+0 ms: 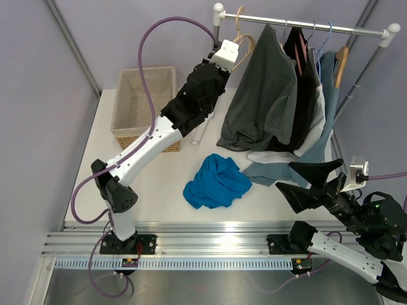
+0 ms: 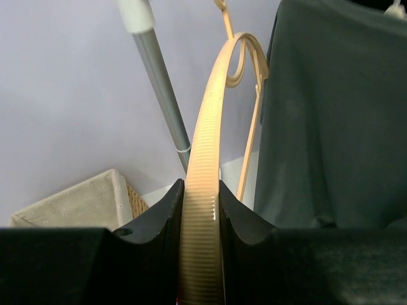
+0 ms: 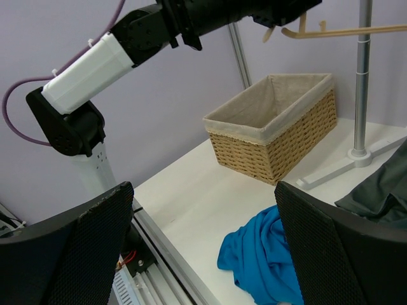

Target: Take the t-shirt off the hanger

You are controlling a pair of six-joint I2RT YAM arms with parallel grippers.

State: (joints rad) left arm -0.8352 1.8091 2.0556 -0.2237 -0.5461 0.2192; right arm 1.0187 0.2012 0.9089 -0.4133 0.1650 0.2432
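- Blue jersey-looking t-shirt [image 1: 216, 182], down on the table [image 1: 159, 190] in a crumpled heap, roughly midway between the two arms and near the front edge. Not touching either gripper.
- Bare beige hanger [image 2: 213, 114], ribbed plastic by the look of it, pinched in the left gripper [image 2: 201, 203] up by the rack rail [image 1: 305, 25]. Jaws clamped snug on one arm of it, nothing draped over it. Going by that, shirt off and job pretty much done.
- Wide-spread right gripper [image 1: 304, 183], holding nothing, hovering high at the right side of the table, just beside the hems of the hanging clothes and a bit right of the blue heap.
- Handling guess for the shirt: light, floppy, zero stiffness, not fragile, not slippery either. Bound to sag and stretch out from any pinch point. Best to grab a raised fold on top of the heap, or a bunched edge, rather than scrape at a flat bit against the tabletop.
- Orientation: honestly no real long axis right now, just a lump, slightly wider left-to-right than front-to-back in the overhead view. Neck, sleeves and hem impossible to pick out.
- Hanger for comparison: stiff, light, gripped arm running up and away from the jaws to the hook at the far end. Hook right by the rail; can't tell whether actually on it.
- Also around: wicker basket [image 1: 143, 101] at back left, well apart from the shirt, plus a dark grey top [image 1: 264, 95] and others on the rack.
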